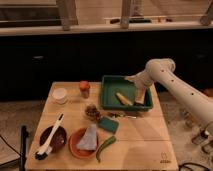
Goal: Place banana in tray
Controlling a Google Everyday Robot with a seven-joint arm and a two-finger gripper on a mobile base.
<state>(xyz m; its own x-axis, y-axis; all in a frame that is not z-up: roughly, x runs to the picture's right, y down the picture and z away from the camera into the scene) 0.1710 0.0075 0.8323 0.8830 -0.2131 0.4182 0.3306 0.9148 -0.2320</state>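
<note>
The dark green tray sits at the back right of the wooden table. The pale yellow banana lies inside it, near the centre, tilted. My gripper hangs at the end of the white arm over the tray's right side, just right of the banana.
A teal block and a green chili pepper lie in front of the tray. An orange plate holds a grey cloth. A dark bowl holds a white brush. A white cup, an orange-capped jar and a brown cluster stand at the left.
</note>
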